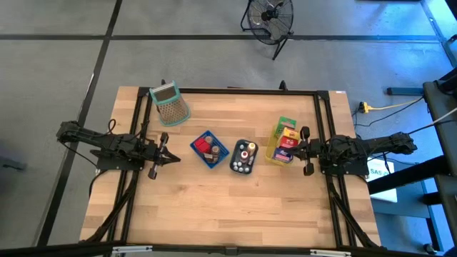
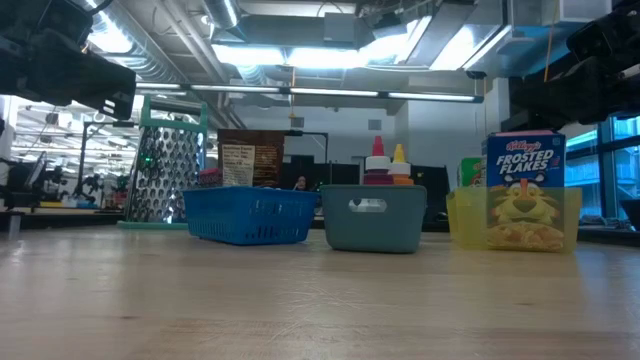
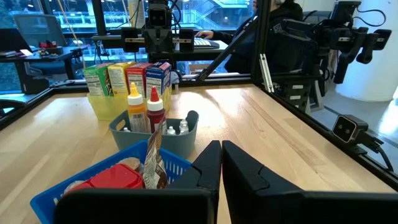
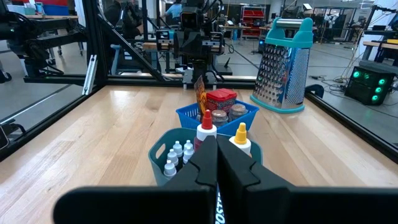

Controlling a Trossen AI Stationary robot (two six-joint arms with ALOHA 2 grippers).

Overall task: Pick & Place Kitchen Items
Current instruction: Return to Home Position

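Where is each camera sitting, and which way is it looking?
High view: overhead, looking straight down at the light wooden table; left tool and right tool show.
Low view: at tabletop height, looking level across at the blue mesh basket; left arm and right arm show up top.
Left wrist view: on the left arm, facing the right arm; its own shut tool shows.
Right wrist view: on the right arm, facing the left arm; its own shut tool shows.
Shared: both wrist views see the grey-teal plastic bin.

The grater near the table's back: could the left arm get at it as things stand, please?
Probably yes: only bare table lies between the left gripper and the grater.
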